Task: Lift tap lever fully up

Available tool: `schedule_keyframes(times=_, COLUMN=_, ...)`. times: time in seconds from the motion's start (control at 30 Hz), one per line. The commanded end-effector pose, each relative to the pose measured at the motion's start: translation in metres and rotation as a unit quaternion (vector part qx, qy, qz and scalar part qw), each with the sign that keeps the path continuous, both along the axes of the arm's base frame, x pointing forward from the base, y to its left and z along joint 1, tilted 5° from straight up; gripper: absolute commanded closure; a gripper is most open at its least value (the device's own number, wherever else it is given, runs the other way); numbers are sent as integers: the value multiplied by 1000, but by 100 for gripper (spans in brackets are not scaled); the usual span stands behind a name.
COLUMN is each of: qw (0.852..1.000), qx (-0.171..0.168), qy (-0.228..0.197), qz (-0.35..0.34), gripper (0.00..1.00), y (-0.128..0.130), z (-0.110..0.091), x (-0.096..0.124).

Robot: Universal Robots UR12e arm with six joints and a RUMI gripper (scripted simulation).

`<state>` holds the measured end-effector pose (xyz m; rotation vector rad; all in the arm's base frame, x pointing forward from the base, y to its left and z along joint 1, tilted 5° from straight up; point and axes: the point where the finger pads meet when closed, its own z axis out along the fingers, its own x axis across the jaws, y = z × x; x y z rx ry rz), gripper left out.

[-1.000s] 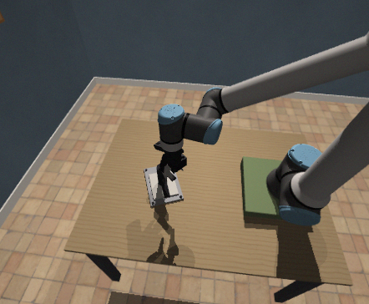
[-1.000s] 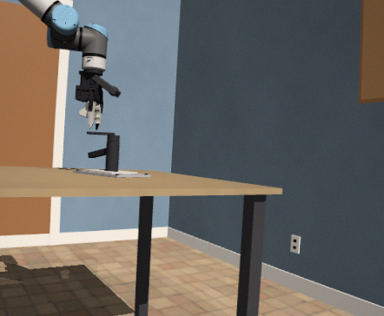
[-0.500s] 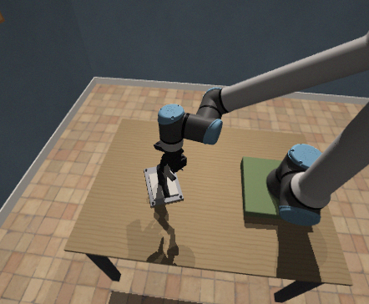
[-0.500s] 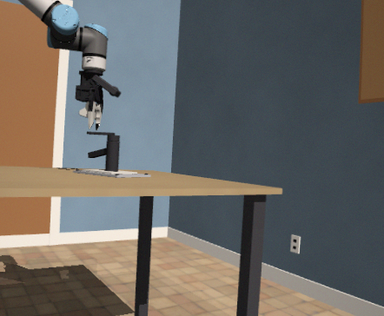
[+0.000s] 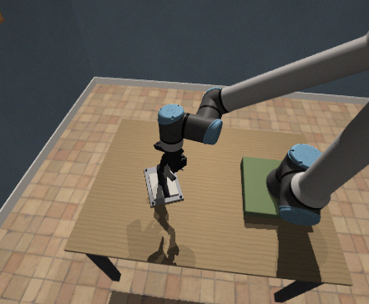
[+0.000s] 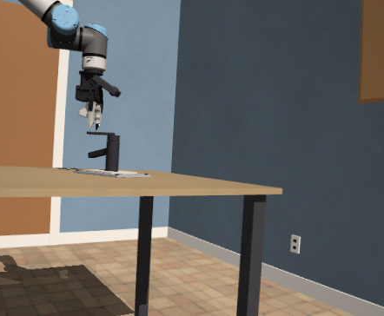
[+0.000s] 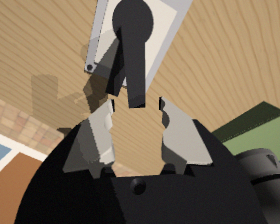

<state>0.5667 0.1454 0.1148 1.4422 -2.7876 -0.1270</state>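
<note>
A black tap (image 6: pixel 110 152) stands on a grey-rimmed white plate (image 5: pixel 164 189) on the wooden table. Its flat lever (image 6: pixel 101 134) lies level on top, and the spout (image 6: pixel 96 153) sticks out below it on the same side. My gripper (image 6: pixel 96 125) hangs point-down just above the lever's free end without touching it. In the wrist view the lever (image 7: pixel 133 75) points toward the gap between my two fingers, which stand apart with nothing between them. In the top view the gripper (image 5: pixel 172 164) is over the tap (image 5: pixel 165 180).
A flat green block (image 5: pixel 258 185) lies on the table to the right of the tap, under the arm's base joint; it also shows in the wrist view (image 7: pixel 246 125). The table stands on a tiled floor near dark blue walls.
</note>
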Motion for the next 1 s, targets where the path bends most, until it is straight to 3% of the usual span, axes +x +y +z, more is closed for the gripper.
schedule_keyframes(times=0.0, qw=1000, qx=0, qy=-1, qz=0, gripper=63, y=0, z=1, x=1)
schedule_keyframes(times=0.97, qw=1000, qx=0, qy=-1, qz=0, gripper=63, y=0, z=-2, x=1)
